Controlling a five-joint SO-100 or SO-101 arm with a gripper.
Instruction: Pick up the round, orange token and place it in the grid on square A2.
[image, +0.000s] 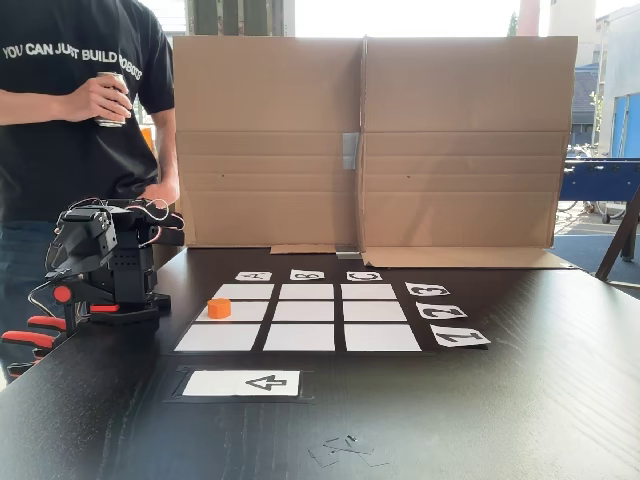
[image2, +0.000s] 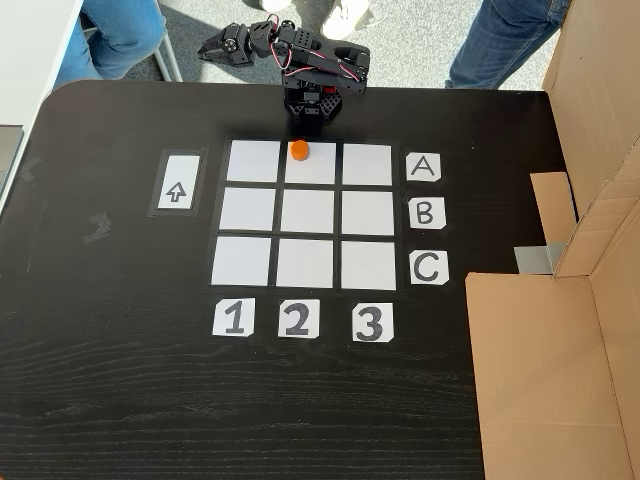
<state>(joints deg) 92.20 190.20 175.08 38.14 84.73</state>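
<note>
The orange token (image: 219, 308) (image2: 298, 150) stands on a white rectangle of the grid (image: 307, 312) (image2: 308, 212). That rectangle is square A2 (image: 240, 312) (image2: 312, 168), in line with label A and label 2. The token sits near the square's edge on the arm's side. The black arm (image: 100, 260) is folded back at the table edge, well away from the token. Its gripper (image2: 212, 48) points out past the table with nothing in it. Its jaws are shut.
An arrow card (image: 242, 383) (image2: 176, 181) lies beside the grid. A cardboard wall (image: 370, 140) (image2: 590, 170) closes one side of the table. A person holding a can (image: 110, 98) stands behind the arm. Orange-red handles (image: 30, 335) stick out below it.
</note>
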